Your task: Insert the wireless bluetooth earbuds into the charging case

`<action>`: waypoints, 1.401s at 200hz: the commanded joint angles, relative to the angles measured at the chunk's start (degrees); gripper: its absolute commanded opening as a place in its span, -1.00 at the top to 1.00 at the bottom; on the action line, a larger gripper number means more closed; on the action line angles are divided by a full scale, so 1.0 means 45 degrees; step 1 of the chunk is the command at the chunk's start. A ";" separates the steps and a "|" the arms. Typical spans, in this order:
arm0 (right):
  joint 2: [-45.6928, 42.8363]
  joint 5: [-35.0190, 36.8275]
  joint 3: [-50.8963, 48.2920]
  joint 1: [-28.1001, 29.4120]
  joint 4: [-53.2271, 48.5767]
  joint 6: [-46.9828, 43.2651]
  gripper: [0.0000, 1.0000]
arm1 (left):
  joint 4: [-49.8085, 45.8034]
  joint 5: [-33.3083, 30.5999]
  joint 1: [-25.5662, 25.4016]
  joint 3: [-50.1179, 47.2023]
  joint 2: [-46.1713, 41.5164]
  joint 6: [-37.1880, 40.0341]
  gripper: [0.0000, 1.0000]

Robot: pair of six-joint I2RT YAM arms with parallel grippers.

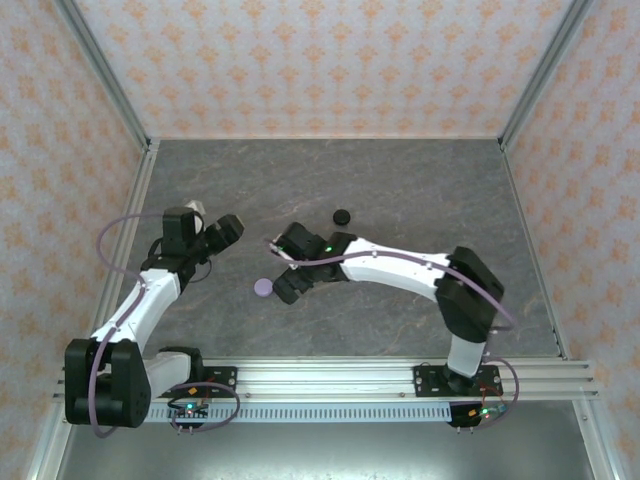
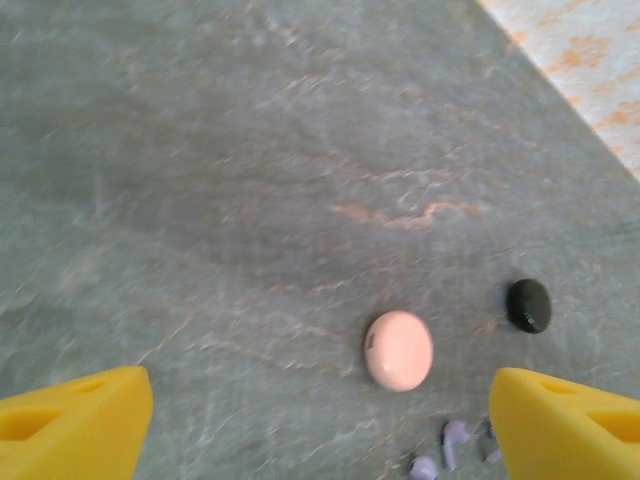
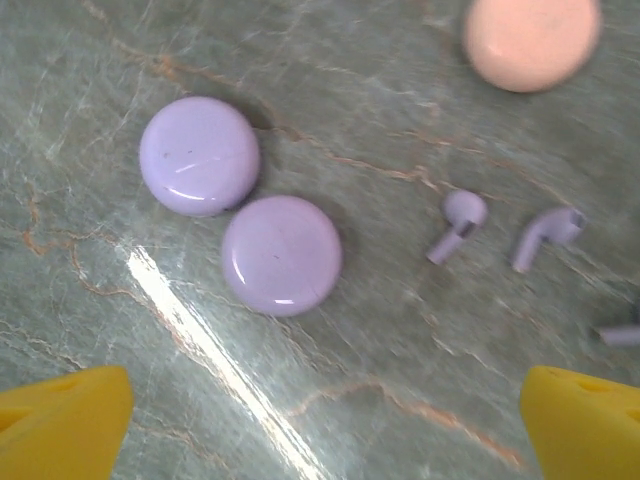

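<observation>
1. The left end effector (image 2: 320, 430) hangs over the bench (image 2: 200, 180) with its yellow fingertips (image 2: 70, 420) spread wide and nothing between them.
2. Ahead of it lies a pink disc (image 2: 399, 350), and a black disc (image 2: 529, 305) lies to its right, apart from it.
3. Three lilac earbuds (image 2: 455, 440) lie just below the pink disc, close to the right-hand fingertip.
4. The right end effector (image 3: 320, 430) is also wide open and holds nothing.
5. Under it, two lilac discs (image 3: 199, 155) lie side by side, touching or nearly so.
6. To their right, two lilac earbuds lie loose on the bench, near each other but apart, with their stems pointing down-left.
7. Part of a third earbud (image 3: 620, 335) shows at the right edge.
8. From above, the two end effectors face each other left of the bench's middle. A lilac disc lies just beside the right one, and the black disc lies beyond it.
</observation>
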 commanded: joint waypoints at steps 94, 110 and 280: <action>0.3680 -0.0479 0.3396 0.0227 -0.2052 -0.2778 -0.74 | -0.0575 0.0324 0.0266 -0.0484 -0.0573 -0.0210 -0.74; 0.3961 -0.0475 0.3610 0.0255 -0.2234 -0.2799 -0.65 | -0.0436 0.0322 0.0268 -0.0574 -0.0721 -0.0309 -0.73; 0.3030 0.0463 0.2826 0.0142 -0.1629 -0.2539 0.10 | -0.1120 0.1380 0.0254 -0.0063 -0.1378 0.1186 -0.63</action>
